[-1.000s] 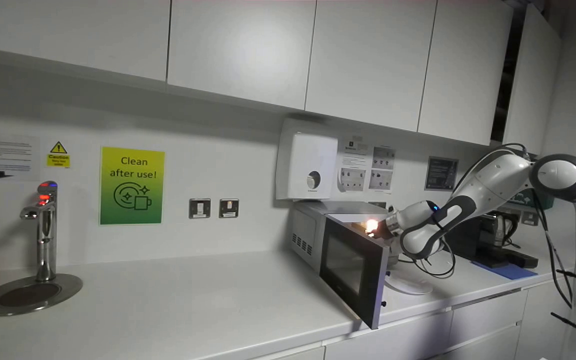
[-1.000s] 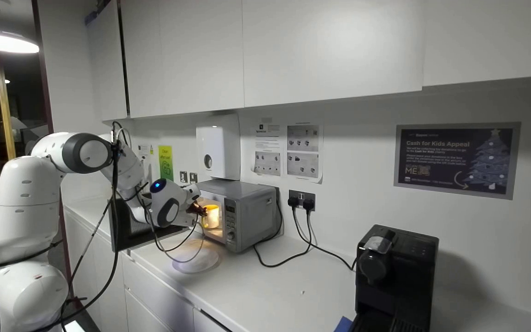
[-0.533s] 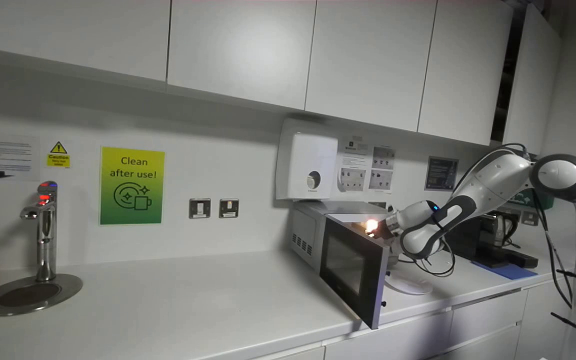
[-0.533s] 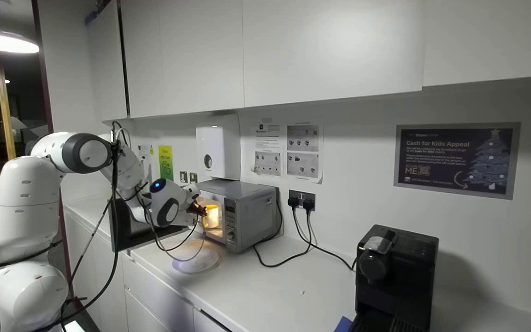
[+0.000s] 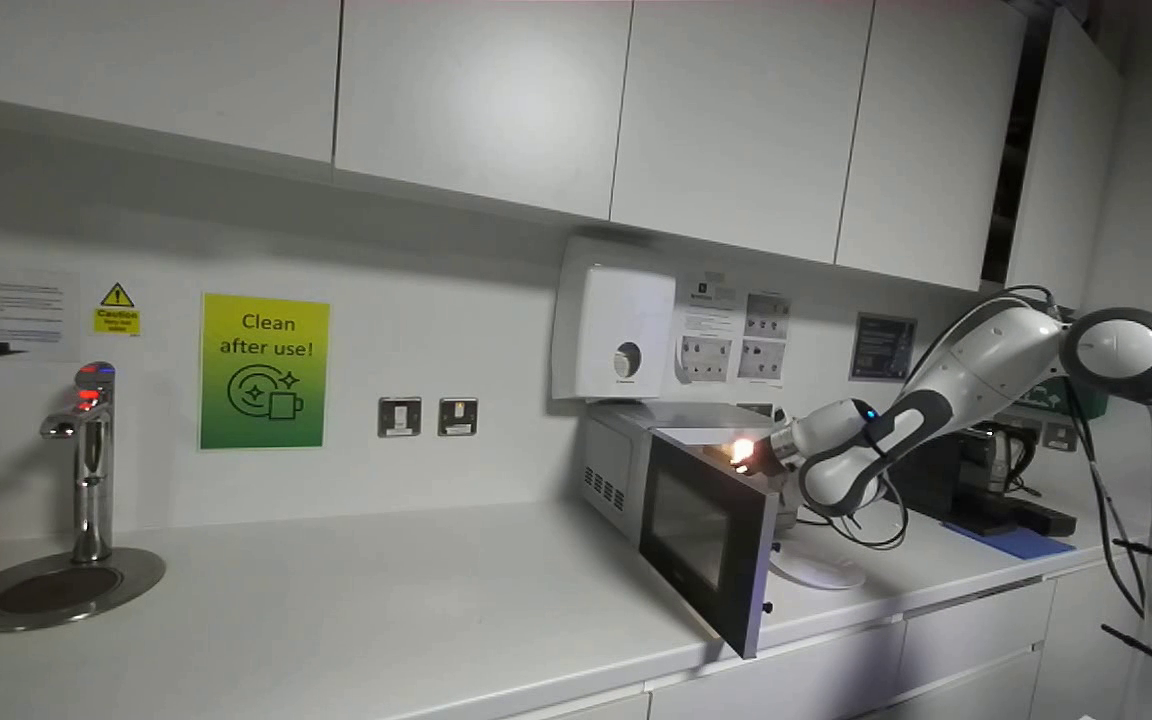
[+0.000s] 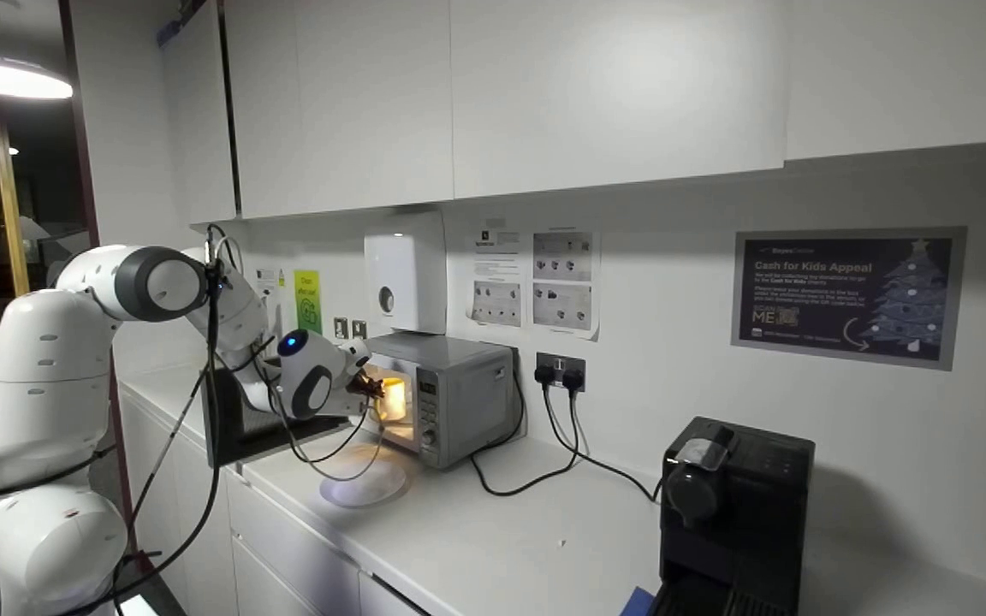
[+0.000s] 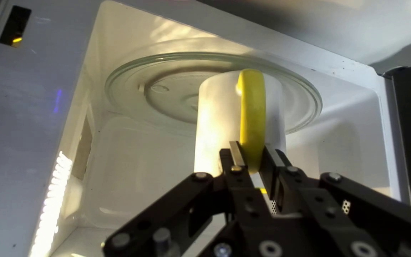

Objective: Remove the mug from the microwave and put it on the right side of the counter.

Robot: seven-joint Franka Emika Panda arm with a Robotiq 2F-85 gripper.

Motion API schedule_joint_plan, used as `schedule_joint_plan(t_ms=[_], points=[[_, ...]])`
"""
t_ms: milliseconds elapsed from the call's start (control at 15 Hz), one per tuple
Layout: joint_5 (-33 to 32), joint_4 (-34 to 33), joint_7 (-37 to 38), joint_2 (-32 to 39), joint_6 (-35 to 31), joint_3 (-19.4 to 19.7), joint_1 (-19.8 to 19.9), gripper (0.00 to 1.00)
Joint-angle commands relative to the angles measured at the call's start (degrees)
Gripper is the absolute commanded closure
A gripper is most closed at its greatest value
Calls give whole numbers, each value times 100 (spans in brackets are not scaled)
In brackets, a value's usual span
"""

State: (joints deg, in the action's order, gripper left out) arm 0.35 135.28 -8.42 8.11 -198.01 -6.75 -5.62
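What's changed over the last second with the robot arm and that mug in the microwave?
In an exterior view, the end effector and the mug have risen very slightly, and the cable loop has shifted up too. Nothing was visibly grabbed or let go; the end effector is shut on the yellow handle. The microwave, its open door and the coffee machine stayed put.

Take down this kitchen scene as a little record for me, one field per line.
Object: white cylindrical mug
Grip: black two-fingered gripper closed around the mug's curved yellow handle
Location: inside the boxy silver-grey microwave, lit within
Support: contact with the clear glass turntable unclear
Access: dark glass door open
Surface: long white worktop under the microwave
Nearby: black coffee machine on the worktop
Status: mug not yet taken out
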Motion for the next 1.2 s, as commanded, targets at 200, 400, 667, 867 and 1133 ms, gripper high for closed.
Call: schedule_joint_plan(t_ms=[200,400,667,867,1133], points=[[130,-76,-97,-285,0,81,-83,96],[131,66,-96,-387,0,75,-87,96],[120,223,-80,-579,0,51,-112,96],[110,403,-57,-802,0,27,-119,96],[102,729,-42,-1099,1,6,-129,96]])
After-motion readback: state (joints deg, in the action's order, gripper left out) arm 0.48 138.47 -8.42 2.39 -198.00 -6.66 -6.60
